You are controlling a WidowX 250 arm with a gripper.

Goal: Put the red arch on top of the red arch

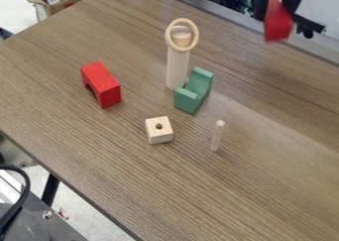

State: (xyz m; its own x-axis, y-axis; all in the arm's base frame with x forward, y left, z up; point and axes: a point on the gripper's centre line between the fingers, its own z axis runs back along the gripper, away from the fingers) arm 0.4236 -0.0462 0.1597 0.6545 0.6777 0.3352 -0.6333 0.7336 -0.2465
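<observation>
Presently, in the camera view, my gripper (278, 4) pinches the raised red arch (278, 28) at upper right, I judge to carry it over; the lower red arch (104, 85) stands at left, flat top upward, which should support it.

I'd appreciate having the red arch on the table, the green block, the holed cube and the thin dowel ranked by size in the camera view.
1. Red arch and green block, too alike to rank
2. Holed cube
3. Thin dowel
</observation>
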